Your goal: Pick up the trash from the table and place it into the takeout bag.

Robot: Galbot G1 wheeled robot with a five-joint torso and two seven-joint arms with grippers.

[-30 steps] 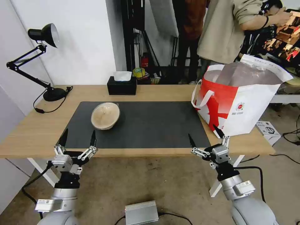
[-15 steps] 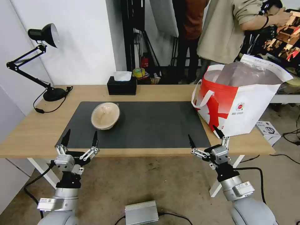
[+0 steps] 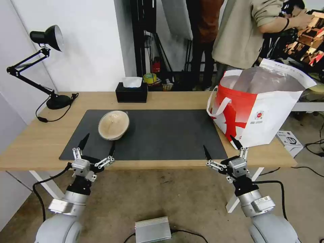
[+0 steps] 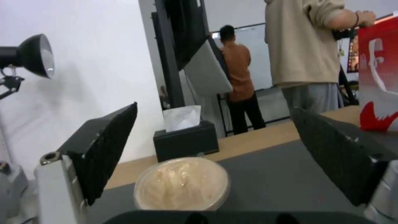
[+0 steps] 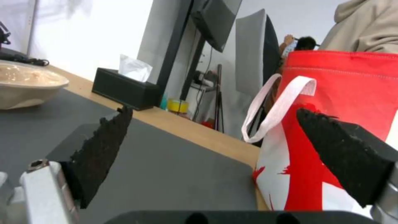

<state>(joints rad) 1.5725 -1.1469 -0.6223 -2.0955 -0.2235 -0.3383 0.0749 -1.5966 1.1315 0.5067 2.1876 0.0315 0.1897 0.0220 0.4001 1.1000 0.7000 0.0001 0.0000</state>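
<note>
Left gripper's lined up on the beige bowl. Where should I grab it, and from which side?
Grip the near rim of the beige bowl, coming in from the table's front edge with the left gripper. The bowl sits tilted on the mat, its open mouth facing the gripper, so one finger can likely slip inside, one outside.

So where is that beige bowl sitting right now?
In the head view the beige bowl lies on the left part of the dark mat, just ahead of the open left gripper and in front of the black tissue box.
</note>
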